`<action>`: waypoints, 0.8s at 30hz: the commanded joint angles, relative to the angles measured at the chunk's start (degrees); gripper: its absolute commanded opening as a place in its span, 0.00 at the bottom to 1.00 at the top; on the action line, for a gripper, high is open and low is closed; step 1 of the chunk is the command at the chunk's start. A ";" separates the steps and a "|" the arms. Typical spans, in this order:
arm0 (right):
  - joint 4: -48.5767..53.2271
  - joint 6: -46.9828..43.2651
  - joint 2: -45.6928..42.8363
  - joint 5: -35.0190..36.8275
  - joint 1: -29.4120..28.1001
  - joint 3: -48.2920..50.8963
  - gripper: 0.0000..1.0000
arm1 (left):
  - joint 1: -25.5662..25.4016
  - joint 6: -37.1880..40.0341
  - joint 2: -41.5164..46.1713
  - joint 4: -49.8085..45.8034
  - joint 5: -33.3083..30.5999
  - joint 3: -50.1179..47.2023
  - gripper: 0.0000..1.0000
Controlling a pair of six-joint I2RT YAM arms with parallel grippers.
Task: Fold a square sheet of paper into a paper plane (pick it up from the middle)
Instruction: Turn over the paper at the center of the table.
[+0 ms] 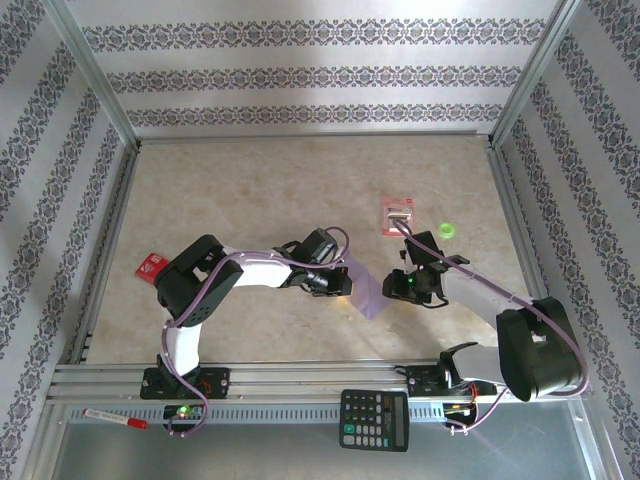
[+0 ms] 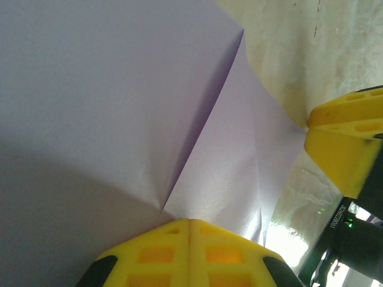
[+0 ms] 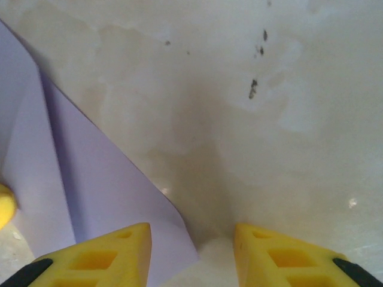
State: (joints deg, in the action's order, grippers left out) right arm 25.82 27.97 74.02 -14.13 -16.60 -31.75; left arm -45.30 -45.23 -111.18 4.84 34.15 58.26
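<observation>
Here's the left gripper (image 1: 338,283) out over the middle of the counter (image 1: 260,190), and its jaws are pressed tight together on the square sheet of paper (image 1: 368,292). The left wrist view makes it plain: the yellow fingers (image 2: 161,251) meet with no gap, and the pale lavender sheet (image 2: 119,107) fans out from their tips, a sharp crease running up and away across it. One flap lies over the other along that crease.

On the far edge of that same view, a yellow finger of the right gripper (image 2: 344,143) sits right against the sheet's outer point. From above, the right gripper (image 1: 400,285) faces the left one with the paper between them, lifted at the left side and slanting down toward the near right.

Over to the right wrist camera: the jaws stand wide apart, holding nothing. The sheet's corner (image 3: 90,197) reaches in beside the left-hand finger (image 3: 114,257), and bare counter (image 3: 269,119) shows between the tips.

Around the action, a small red-and-white packet (image 1: 398,215) lies just beyond the right gripper, a green ring (image 1: 447,230) beside it. A red packet (image 1: 150,266) sits by the left arm's elbow, and a calculator (image 1: 374,418) and a marker (image 1: 115,418) rest down on the front rail.
</observation>
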 commanded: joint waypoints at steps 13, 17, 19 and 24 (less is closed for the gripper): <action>4.06 -2.58 3.06 -4.16 -0.11 -4.55 0.34 | 1.26 1.98 -0.45 1.05 1.27 0.04 0.00; 4.23 -2.75 3.23 -3.93 -0.19 -4.86 0.32 | 1.45 2.22 -0.55 0.78 1.27 0.20 0.00; 4.15 -2.92 3.58 -3.83 -0.25 -4.82 0.31 | 1.42 2.25 -0.64 0.74 1.36 0.30 0.00; 5.31 -3.31 4.47 0.06 -0.31 -5.23 0.31 | 1.53 2.06 -0.71 1.22 1.66 0.04 0.00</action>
State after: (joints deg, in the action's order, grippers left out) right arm 29.06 25.47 77.93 -16.67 -16.64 -35.42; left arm -44.51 -44.40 -111.18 4.89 34.54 58.26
